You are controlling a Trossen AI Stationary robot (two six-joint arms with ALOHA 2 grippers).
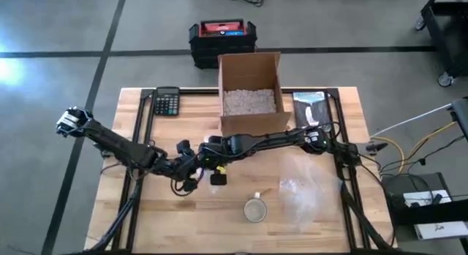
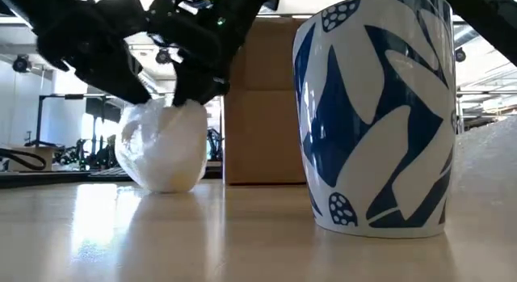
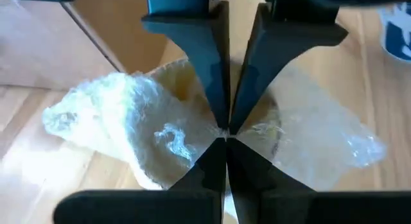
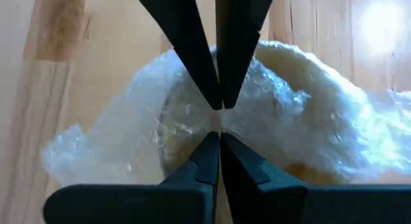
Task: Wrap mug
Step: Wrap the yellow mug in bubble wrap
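Now bubble wrap [image 3: 128,121] pinched by both closed claws, left claw [image 3: 225,135] and right claw [image 4: 218,121], mid-bench; wrap-closing step judged underway; tucking needed next.

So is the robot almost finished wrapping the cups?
Partly. One mug already sits bundled in bubble wrap, and both claws are pinched shut on that wrap: the left claw and the right claw meet tip to tip over it. The blue and white mug stands bare on the table, with more wrap lying beside it. The cardboard box waits behind.
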